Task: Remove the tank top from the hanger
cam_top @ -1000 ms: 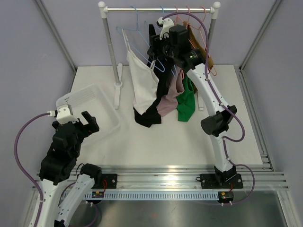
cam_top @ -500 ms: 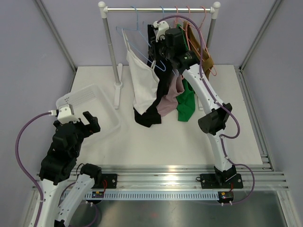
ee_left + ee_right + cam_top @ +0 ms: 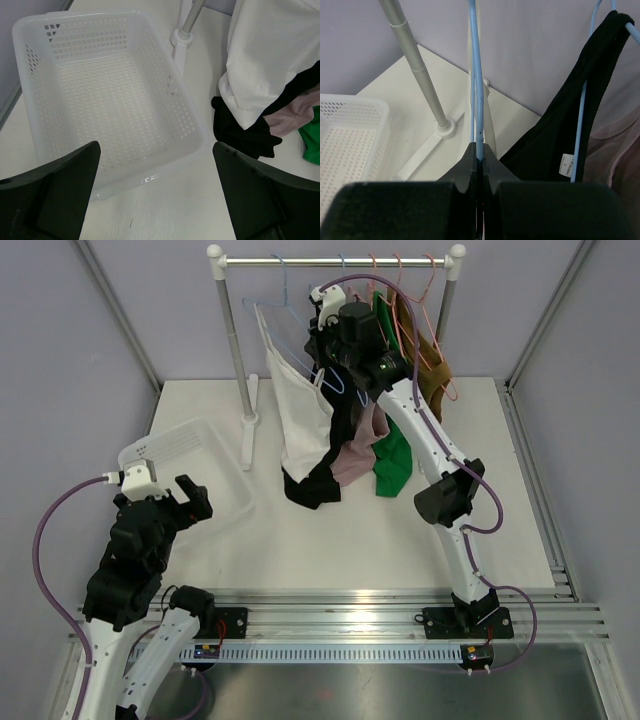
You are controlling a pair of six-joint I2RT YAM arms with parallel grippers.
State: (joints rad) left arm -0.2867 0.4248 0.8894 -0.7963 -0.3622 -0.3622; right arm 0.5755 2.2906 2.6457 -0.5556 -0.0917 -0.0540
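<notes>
The right gripper (image 3: 326,328), high at the clothes rail (image 3: 335,258), had edged to the left over the last second, its elbow swinging in towards the middle of the table (image 3: 300,540). In the right wrist view its fingers (image 3: 470,165) were shut tight on the lower wire of a blue hanger (image 3: 475,75), with no gap showing between them. The white tank top (image 3: 300,410) hung from that hanger at the left end of the row, both straps on the wire and its hem draped over a black garment (image 3: 315,485). Its top edge had drifted slightly left with the arm.

Pink (image 3: 355,455) and green (image 3: 395,455) garments hung just beside it. A second blue hanger (image 3: 582,115) carrying a black top (image 3: 555,145) stood close to the right of the pinched wire.

The left gripper (image 3: 185,498) had not moved. It hovered with its fingers spread wide above the white basket (image 3: 30,30), holding nothing. The tank top's lower edge (image 3: 270,55) showed at the right of the left wrist view, well apart from that gripper.

The shift suggested the hanger was secured and being drawn clear of its neighbours. The removal itself had not begun, and the free left arm looked the likelier one to slip the straps off
</notes>
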